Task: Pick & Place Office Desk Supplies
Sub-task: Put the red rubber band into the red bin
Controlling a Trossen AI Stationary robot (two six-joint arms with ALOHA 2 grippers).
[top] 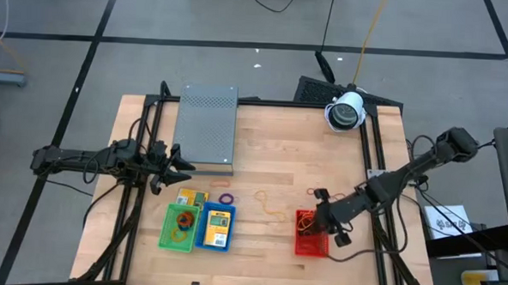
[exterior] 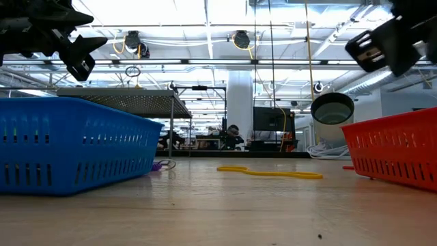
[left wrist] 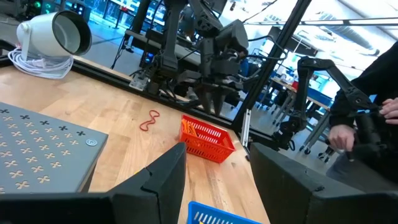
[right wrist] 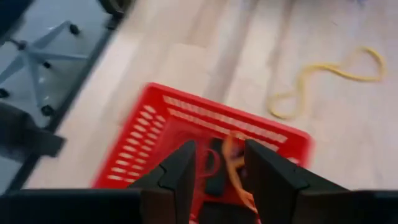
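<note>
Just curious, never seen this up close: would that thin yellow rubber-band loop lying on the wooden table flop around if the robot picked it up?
Probably. The thin yellow rubber-band loop lies flat in a wavy, irregular outline, suggesting limpness. It looks very light, and being so flat, likely hard to pinch.

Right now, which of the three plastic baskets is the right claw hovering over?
The red basket, alone on the table's right side, sits under the right claw. The green basket and blue basket sit together on the left.

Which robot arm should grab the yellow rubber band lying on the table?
The right arm, probably. Its open claw hangs over the red basket, near the yellow rubber band. The left claw waits beside the grey box, farther away.
</note>
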